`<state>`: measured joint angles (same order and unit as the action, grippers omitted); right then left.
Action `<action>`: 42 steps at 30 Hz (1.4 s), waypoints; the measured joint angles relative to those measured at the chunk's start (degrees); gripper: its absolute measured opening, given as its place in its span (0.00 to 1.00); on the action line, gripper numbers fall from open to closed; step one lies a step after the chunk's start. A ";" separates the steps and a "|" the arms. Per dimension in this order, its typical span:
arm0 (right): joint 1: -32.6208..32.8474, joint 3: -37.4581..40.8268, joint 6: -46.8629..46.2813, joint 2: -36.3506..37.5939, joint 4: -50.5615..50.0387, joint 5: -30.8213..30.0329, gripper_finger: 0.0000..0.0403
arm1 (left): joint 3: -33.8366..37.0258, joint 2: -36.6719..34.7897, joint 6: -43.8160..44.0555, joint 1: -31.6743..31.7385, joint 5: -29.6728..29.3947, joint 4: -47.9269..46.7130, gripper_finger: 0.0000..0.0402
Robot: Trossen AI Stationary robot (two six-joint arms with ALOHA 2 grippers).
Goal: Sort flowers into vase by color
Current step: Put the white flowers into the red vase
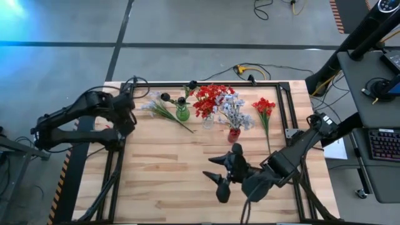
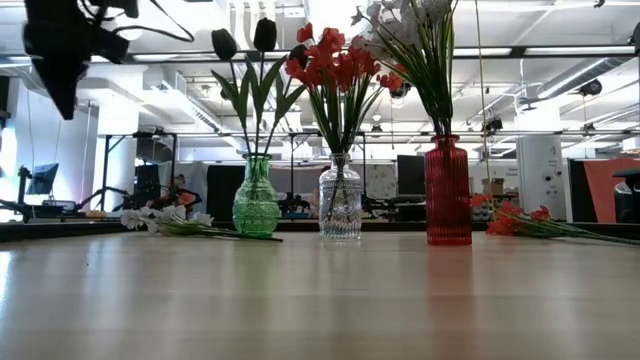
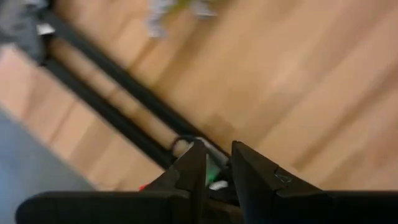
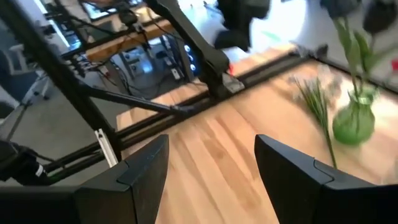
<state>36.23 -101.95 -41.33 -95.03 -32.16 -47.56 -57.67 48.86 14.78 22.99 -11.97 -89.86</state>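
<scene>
From above, we find three vases at the far middle of the table (image 1: 187, 187), a green vase (image 1: 182, 113) with dark buds, a clear vase (image 1: 207, 121) with red flowers (image 1: 210, 100) and a red vase (image 1: 234, 134) with pale flowers (image 1: 234, 111); one pale spray (image 1: 157, 107) lies loose to their left and one red spray (image 1: 264, 111) to their right, so we judge two stems left. The level view confirms both sprays flat on the wood. In the wrist views, the left gripper (image 3: 214, 171) is narrowed on nothing at the far left edge, while the right gripper (image 4: 211, 171) stands wide and empty near the front.
</scene>
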 joint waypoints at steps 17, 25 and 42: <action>-7.64 0.00 -16.59 -12.55 -1.76 -3.46 0.56 | 0.06 -4.19 -2.87 -13.84 5.22 8.18 0.15; -12.94 0.00 -20.36 -19.86 1.96 -4.93 0.54 | 0.18 -8.10 -3.18 -20.35 5.07 15.07 0.15; -16.67 -0.02 -23.24 -30.13 6.29 -8.88 0.54 | 11.11 -14.57 -4.68 -22.97 5.03 36.17 0.15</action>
<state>19.56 -101.97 -64.57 -125.16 -25.87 -56.44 -46.56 34.29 10.10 0.02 -6.94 -53.69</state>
